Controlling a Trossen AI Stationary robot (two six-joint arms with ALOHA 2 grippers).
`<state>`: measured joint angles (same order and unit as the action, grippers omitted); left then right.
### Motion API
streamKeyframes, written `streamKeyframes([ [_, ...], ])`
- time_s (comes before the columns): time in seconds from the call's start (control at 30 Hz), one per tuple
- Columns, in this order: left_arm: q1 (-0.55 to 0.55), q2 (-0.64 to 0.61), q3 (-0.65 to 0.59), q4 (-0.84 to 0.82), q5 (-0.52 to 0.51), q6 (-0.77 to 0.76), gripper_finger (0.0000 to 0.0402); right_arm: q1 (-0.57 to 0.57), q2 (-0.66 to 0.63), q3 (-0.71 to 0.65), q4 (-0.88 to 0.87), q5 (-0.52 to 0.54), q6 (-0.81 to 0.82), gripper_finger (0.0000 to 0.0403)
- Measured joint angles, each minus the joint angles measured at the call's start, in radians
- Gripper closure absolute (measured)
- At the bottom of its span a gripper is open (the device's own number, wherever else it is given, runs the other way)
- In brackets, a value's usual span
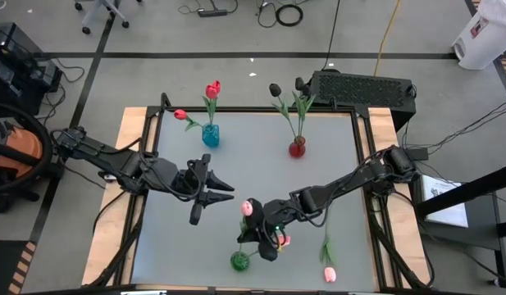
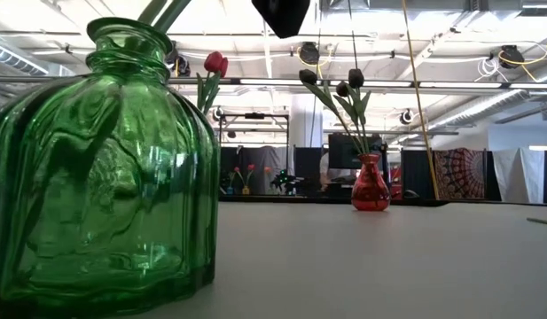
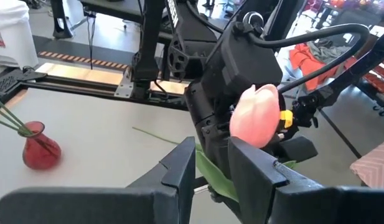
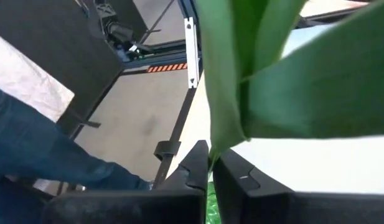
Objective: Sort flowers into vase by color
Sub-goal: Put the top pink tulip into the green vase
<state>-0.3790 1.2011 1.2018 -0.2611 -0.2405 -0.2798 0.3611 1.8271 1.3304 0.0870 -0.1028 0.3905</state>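
From my console the left tool [image 1: 222,188] hangs over the desk's [image 1: 335,176] left-middle, fingers parted and gripping nothing, with bare grey surface all round it. Behind it, near the far-left edge, the blue vase [image 1: 210,135] holds a red tulip [image 1: 212,88], and a second red tulip [image 1: 180,115] leans out low to the left. At the near edge the green vase [image 1: 239,260] sits just left of centre; up close in the low view it is thick, ribbed, glossy glass with a narrow neck. The right tool [image 1: 267,242] is directly above and beside it, clenched on the stem of a pink tulip [image 1: 248,208] whose broad green leaf [image 4: 285,81] fills that arm's wrist view; the bud reads smooth and waxy from the left wrist. Further right, the small red vase [image 1: 297,147] stands towards the far edge with black tulips [image 1: 275,89] on thin stems. Another pink tulip [image 1: 328,273] lies flat on the desk near the front-right, well apart from both vases, with open room between it and the right wooden rim.
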Motion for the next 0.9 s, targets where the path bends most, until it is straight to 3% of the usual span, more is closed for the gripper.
streamKeyframes([
  [0.43,0.049,0.002,0.0,0.027,-0.049,-0.003,0.03,0.011,0.0,0.0,0.017,-0.011,0.041,0.0395],
  [0.67,0.09,0.049,0.001,0.092,0.073,-0.061,0.03,0.01,0.0,0.0,0.018,-0.011,0.04,0.0395],
  [0.9,0.092,0.121,0.0,0.129,0.113,-0.077,0.03,0.011,0.0,0.0,0.018,-0.011,0.042,0.0394],
])
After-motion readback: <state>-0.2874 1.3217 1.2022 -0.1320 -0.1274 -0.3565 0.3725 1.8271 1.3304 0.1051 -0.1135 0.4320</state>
